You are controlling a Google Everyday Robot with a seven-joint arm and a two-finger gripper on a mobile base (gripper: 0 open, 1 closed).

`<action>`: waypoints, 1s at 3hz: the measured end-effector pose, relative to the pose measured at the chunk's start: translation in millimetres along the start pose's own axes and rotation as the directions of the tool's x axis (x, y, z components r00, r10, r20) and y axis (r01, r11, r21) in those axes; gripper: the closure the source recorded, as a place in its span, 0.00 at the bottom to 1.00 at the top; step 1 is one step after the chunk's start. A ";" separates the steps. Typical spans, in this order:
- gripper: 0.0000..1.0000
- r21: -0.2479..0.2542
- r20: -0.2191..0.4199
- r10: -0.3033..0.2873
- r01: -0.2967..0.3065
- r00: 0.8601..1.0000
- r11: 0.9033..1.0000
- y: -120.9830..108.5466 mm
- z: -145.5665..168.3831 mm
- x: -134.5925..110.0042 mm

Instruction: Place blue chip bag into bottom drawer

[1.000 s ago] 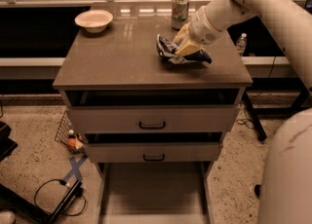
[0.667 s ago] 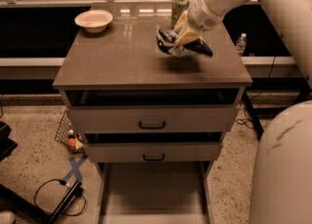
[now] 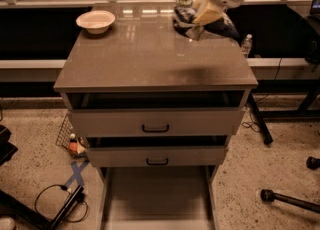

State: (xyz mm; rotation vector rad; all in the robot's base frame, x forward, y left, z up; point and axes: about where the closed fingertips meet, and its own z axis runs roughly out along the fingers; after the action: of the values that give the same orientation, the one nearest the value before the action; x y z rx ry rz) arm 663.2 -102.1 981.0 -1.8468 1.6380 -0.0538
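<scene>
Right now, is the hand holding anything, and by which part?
Yes. The hand is shut on the blue chip bag, pinching its crumpled upper middle; both ends of the bag droop, lifted off the cabinet top.

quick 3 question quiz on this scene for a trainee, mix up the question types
1. True or false: the bottom drawer is pulled open.
2. The tool, above the front right of the cabinet top, grips: A a mug, B the blue chip bag, C a sponge.
3. What sits at the top's back left corner?
Key: 1 true; 2 B; 3 the white bowl.
</scene>
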 end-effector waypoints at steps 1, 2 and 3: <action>1.00 0.079 -0.018 0.057 -0.056 0.998 0.995 35.2 -53.0 -7.6; 1.00 0.183 -0.023 0.147 -0.140 0.989 0.973 102.9 -114.2 -14.8; 1.00 0.209 0.003 0.229 -0.224 0.973 0.952 157.3 -122.6 -2.8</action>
State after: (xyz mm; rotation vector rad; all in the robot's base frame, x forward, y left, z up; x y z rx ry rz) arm 471.4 -153.2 1000.6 -1.4978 1.7768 -0.1410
